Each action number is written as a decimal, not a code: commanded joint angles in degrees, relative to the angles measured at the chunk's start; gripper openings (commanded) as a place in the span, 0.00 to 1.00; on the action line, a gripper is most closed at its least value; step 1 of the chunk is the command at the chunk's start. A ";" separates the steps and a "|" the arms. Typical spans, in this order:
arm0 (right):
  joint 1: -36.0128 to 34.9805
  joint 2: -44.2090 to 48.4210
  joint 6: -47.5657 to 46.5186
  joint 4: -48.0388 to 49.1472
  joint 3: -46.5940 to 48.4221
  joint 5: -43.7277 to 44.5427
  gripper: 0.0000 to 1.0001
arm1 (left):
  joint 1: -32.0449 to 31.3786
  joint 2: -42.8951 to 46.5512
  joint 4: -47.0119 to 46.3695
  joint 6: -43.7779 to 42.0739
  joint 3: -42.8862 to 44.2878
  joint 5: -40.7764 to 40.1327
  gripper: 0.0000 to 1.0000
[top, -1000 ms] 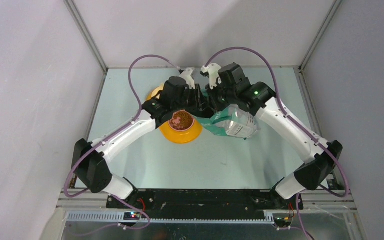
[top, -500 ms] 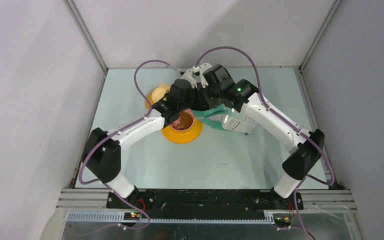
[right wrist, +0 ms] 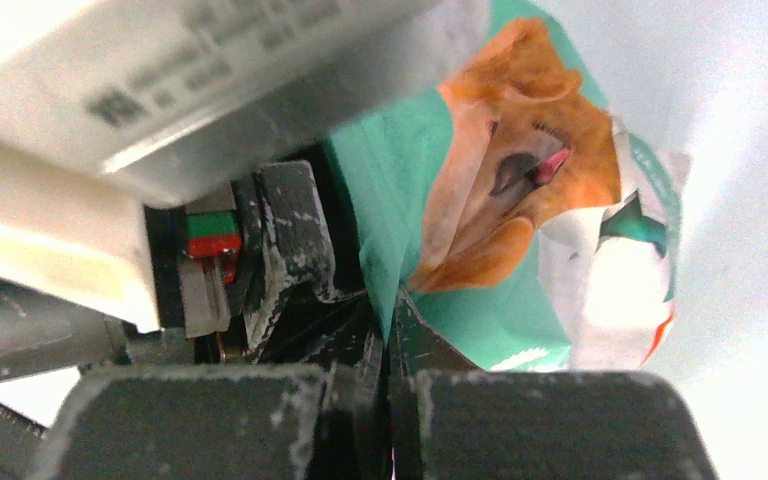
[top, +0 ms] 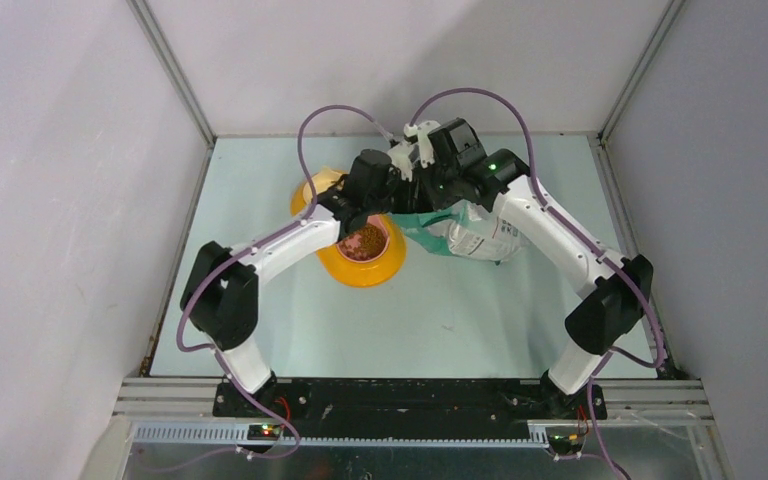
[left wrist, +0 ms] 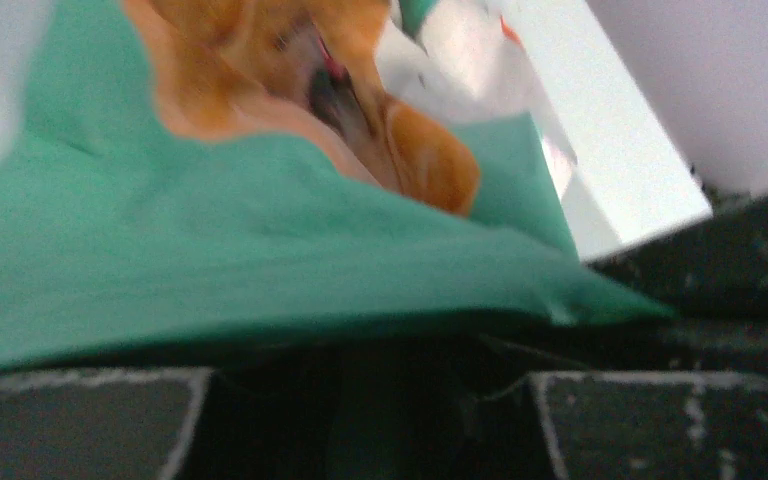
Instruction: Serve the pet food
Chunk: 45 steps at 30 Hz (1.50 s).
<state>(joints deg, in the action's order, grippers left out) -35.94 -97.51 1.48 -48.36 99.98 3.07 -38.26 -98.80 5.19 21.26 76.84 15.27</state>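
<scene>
The pet food (top: 364,241) is a brown heap in the near bowl of the yellow feeder (top: 360,276). The green-and-white pouch (top: 475,236) with the golden dog lies tilted just right of the feeder. My right gripper (top: 426,204) is shut on the pouch's green edge, which shows pinched between its fingers in the right wrist view (right wrist: 390,345). My left gripper (top: 398,198) is at the pouch's green end, between the feeder and the right gripper. In the left wrist view its fingers (left wrist: 80,420) stand apart, with the green pouch (left wrist: 210,250) right above the dark gap.
The feeder's far bowl (top: 312,188) is partly hidden under my left arm. Both wrists crowd together at the back middle of the table (top: 440,320). Grey walls close in the table on the left, right and back.
My left gripper has moved down and slightly to the right, at the pouch's green end. My right gripper has shifted slightly, keeping hold of the pouch.
</scene>
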 commanded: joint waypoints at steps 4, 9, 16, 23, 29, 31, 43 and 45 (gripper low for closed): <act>3.86 0.77 -3.95 1.41 -1.86 -0.24 0.00 | 1.76 1.77 17.07 -5.21 -2.05 24.24 0.00; 4.77 4.08 -5.53 1.77 -4.52 -1.65 0.00 | 6.50 5.30 9.98 4.66 -4.05 30.98 0.00; 4.49 8.81 -7.13 2.97 -9.39 -1.26 0.00 | 14.52 9.14 -17.94 35.92 -12.51 34.45 0.00; 4.48 11.40 -7.20 3.22 -11.37 -0.42 0.00 | 19.04 12.57 -29.36 45.00 -18.10 31.29 0.00; 5.81 12.35 -8.93 3.63 -9.59 4.71 0.00 | 21.13 16.96 -20.24 39.89 -17.35 26.95 0.00; 6.54 12.36 -9.31 3.50 -8.65 6.46 0.00 | 21.65 18.33 -15.21 36.34 -15.85 25.61 0.00; 5.29 10.06 -2.79 -0.51 -0.83 -4.25 0.00 | 18.58 18.42 -6.79 27.04 -11.93 19.32 0.00; 3.04 8.69 -1.93 -0.26 0.09 -4.60 0.00 | 15.92 17.34 -4.07 22.46 -10.01 17.54 0.00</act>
<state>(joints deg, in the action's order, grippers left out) -35.92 -91.20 0.54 -39.27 94.72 -12.47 -26.61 -85.34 -2.20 51.35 62.46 42.41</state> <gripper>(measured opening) 0.007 0.304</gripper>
